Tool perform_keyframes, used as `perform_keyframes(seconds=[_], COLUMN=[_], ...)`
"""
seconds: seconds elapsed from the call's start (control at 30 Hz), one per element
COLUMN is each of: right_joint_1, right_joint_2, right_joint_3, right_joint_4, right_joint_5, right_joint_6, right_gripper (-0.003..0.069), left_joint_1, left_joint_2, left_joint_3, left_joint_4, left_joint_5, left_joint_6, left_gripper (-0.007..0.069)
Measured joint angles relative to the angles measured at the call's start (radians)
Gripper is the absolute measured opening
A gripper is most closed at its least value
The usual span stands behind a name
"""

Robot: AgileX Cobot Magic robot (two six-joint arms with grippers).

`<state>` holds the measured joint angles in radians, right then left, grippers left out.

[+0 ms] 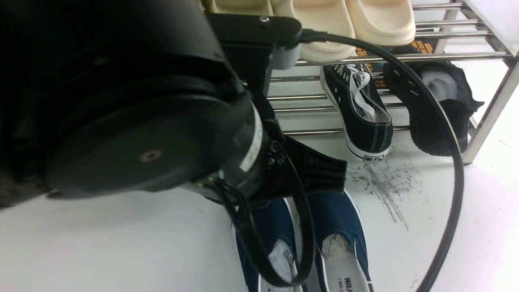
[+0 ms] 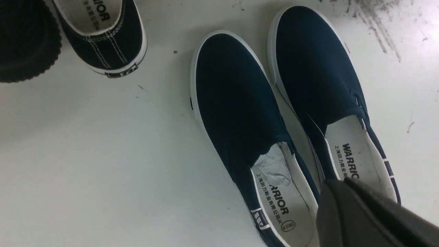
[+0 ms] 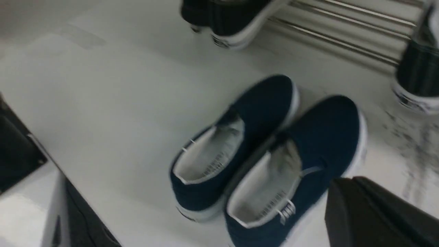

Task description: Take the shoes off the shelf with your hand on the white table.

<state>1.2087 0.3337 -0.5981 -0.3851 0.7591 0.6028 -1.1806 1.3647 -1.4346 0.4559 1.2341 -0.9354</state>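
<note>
Across the white table [image 1: 101,243], which is filling most of every view, the left arm [image 1: 121,121] is looming so close to the front camera that it is blocking the left half of the shelf [image 1: 490,109]. The shoes [image 2: 240,113] are sitting off the shelf, side by side on the table, toes pointing toward it, near the black sneakers [image 1: 361,109].

The shoes are looking light and soft. The canvas tops would likely fold under a squeeze, while the rubber soles and heel rims are offering something firmer. The heel wall or the edge of the opening seems the best place to take hold.

The left gripper [image 2: 346,206] is hanging well above the pair with its fingers pressed together on nothing. It is not touching a shoe. The right gripper [image 3: 363,209] is likewise closed and empty, near the pair.

The heels are running out of the front view, the right wrist view is blurring, and the paper [image 2: 274,163] is hiding the toe space.
</note>
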Motion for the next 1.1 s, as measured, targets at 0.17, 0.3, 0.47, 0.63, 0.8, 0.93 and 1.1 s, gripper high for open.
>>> perform_keyframes(seconds=[0.17, 0.3, 0.47, 0.63, 0.8, 0.93, 1.1], right_joint_1=[0.000, 0.000, 0.000, 0.000, 0.000, 0.000, 0.000], right_joint_2=[0.011, 0.011, 0.011, 0.011, 0.011, 0.011, 0.013], right_joint_3=[0.123, 0.146, 0.152, 0.152, 0.152, 0.152, 0.152], right_joint_4=[-0.042, -0.080, -0.090, -0.091, -0.091, -0.091, -0.091], right_joint_5=[-0.327, -0.422, -0.437, -0.440, -0.440, -0.440, -0.440], right_joint_6=[0.012, 0.023, 0.024, 0.027, 0.027, 0.027, 0.027], right_gripper=[-0.0013, -0.0013, -0.0013, -0.0010, -0.0010, -0.0007, -0.0005], left_joint_1=[0.000, 0.000, 0.000, 0.000, 0.000, 0.000, 0.000], left_joint_2=[-0.002, -0.002, -0.002, -0.002, -0.002, -0.002, -0.002], left_joint_3=[-0.001, -0.001, -0.001, -0.001, -0.001, -0.001, -0.001], left_joint_4=[0.027, 0.038, 0.040, 0.061, 0.066, 0.066, 0.070], left_joint_5=[0.000, 0.000, 0.000, 0.000, 0.000, 0.000, 0.000], left_joint_6=[0.017, 0.020, 0.020, 0.020, 0.020, 0.020, 0.020], left_gripper=[0.0001, 0.0001, 0.0001, 0.0001, 0.0006, 0.0012, 0.0017])
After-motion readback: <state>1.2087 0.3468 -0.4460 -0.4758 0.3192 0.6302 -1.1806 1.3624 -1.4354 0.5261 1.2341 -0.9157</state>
